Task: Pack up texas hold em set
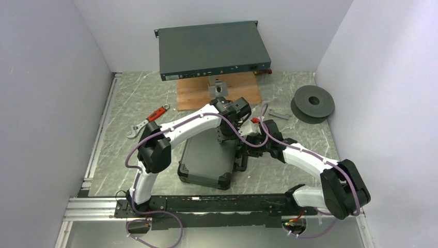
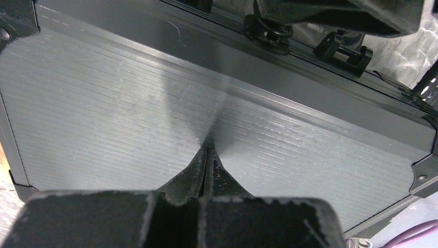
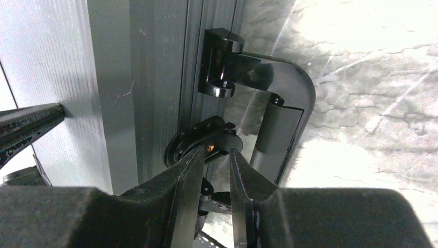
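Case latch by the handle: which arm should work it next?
Probably the right. The right gripper has the latch between its tips, beside the handle. The left gripper is shut, tips on the case lid, away from it.

A robotics lab cell is showing here: plain white partition walls [image 1: 46, 103] are enclosing a grey marbled surface [image 1: 129, 103], with a flat grey-blue metal rack unit [image 1: 212, 49] sitting at the back

- Left arm [image 1: 181, 126] — rises from the lower left, elbow bent, and reaches to frame centre, wrist tipped down; left gripper [image 2: 206, 151] has its fingertips pressed together.
- Right arm [image 1: 310, 161] — stretches low from the lower right to centre; right gripper [image 3: 216, 152] pinches the latch [image 3: 206, 135], its fingers narrowly apart.
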